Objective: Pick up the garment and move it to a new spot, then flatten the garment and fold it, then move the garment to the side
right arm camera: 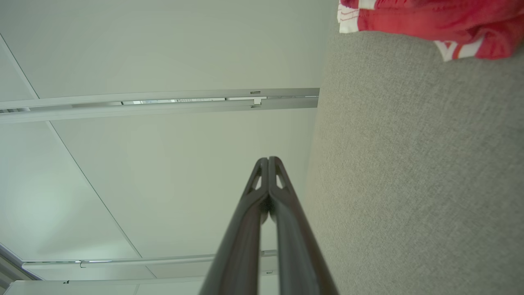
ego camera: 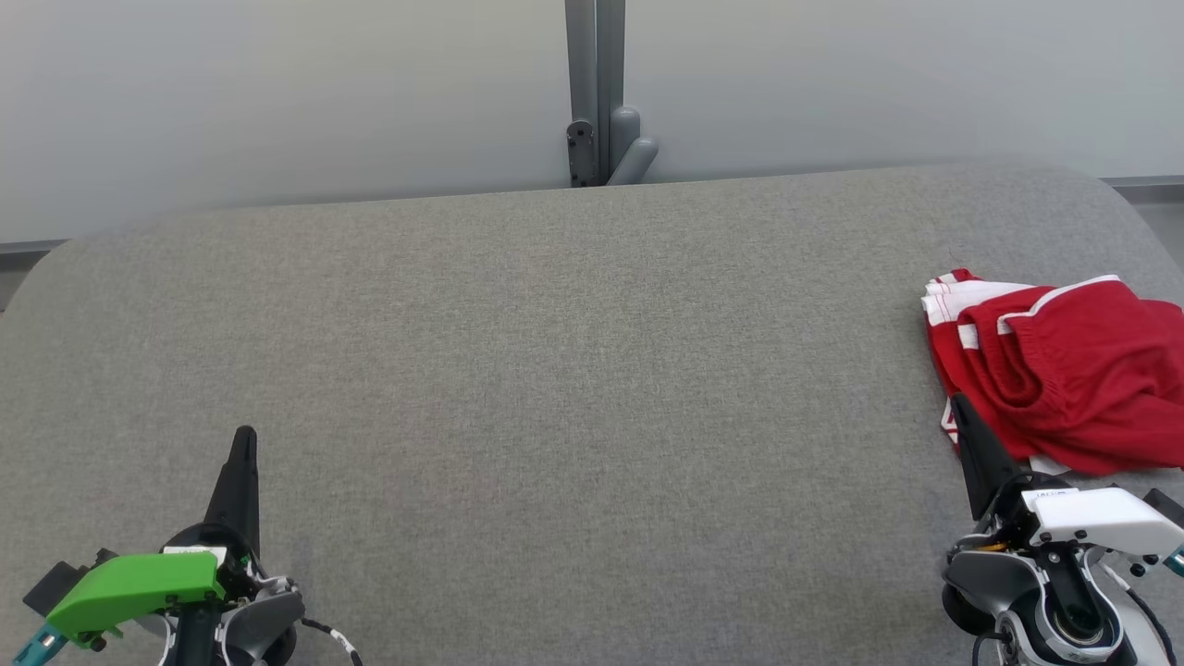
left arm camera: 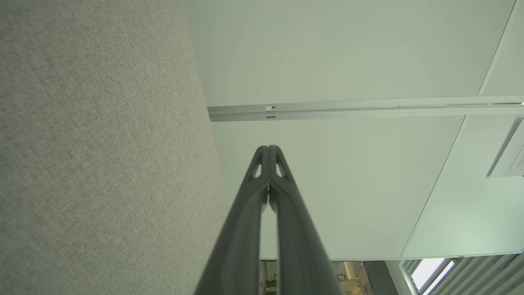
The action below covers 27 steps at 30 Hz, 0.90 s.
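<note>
While the red garment (ego camera: pixel 1064 379) with white stripes lies loosely folded at the far right of the grey bench (ego camera: pixel 555 370), both tools are low at the near side. The left tool (ego camera: pixel 244 439) is at the lower left of the head view, well apart from the garment. Its two dark fingers are pressed together and hold nothing. The right tool (ego camera: pixel 957 402) is at the lower right, and its fingers are also pressed together and hold nothing. In the head view its tip stands against the near left edge of the garment, but the right wrist view shows the cloth apart from the fingers. Behind the bench is a pale wall (ego camera: pixel 277 92) with a grey post (ego camera: pixel 595 83).
</note>
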Available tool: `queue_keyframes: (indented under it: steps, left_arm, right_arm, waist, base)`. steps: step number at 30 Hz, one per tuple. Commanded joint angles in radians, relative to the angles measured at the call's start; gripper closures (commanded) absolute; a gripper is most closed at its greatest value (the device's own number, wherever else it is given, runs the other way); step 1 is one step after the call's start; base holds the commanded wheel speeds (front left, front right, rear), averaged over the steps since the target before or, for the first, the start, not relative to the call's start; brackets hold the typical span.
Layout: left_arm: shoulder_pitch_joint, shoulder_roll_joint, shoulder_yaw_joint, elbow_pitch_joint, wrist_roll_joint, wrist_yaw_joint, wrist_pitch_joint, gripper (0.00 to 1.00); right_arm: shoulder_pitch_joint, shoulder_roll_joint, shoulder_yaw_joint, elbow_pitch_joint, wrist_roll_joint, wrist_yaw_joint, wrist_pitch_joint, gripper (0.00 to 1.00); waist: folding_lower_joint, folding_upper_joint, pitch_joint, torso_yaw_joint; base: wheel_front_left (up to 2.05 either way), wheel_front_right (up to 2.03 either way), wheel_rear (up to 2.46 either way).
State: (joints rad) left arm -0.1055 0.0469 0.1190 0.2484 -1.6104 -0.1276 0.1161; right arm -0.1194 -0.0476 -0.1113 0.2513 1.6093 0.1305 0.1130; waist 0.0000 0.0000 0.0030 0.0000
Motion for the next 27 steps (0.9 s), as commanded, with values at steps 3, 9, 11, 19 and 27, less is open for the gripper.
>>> queue_keyframes:
  steps: [3, 9, 11, 19, 27]
  left_arm:
    - [-0.011, 0.006, 0.000, -0.003, -0.003, -0.006, 0.003, 1.00]
    - [-0.011, 0.006, 0.000, -0.003, -0.003, -0.006, 0.003, 1.00]
    - [-0.011, 0.006, 0.000, -0.003, -0.003, -0.006, 0.003, 1.00]
    - [-0.011, 0.006, 0.000, -0.004, -0.003, -0.007, 0.003, 1.00]
    - [-0.011, 0.006, 0.000, -0.004, -0.003, -0.007, 0.003, 1.00]
  right_arm:
    - [0.011, -0.005, -0.001, -0.005, 0.007, 0.000, 0.003, 1.00]
    - [0.011, -0.005, -0.001, -0.005, 0.007, 0.000, 0.003, 1.00]
    - [0.011, -0.005, -0.001, -0.005, 0.007, 0.000, 0.003, 1.00]
    - [0.011, -0.005, -0.001, -0.005, 0.007, 0.000, 0.003, 1.00]
    - [0.011, -0.005, -0.001, -0.005, 0.007, 0.000, 0.003, 1.00]
  waist:
    - [0.0000, 0.0000, 0.000, 0.000]
    - [0.0000, 0.0000, 0.000, 0.000]
    - [0.0000, 0.0000, 0.000, 0.000]
    - [0.0000, 0.0000, 0.000, 0.000]
    - [0.0000, 0.0000, 0.000, 0.000]
  base:
    - [0.00, 0.00, 0.00]
    - [0.00, 0.00, 0.00]
    - [0.00, 0.00, 0.00]
    - [0.00, 0.00, 0.00]
    - [0.00, 0.00, 0.00]
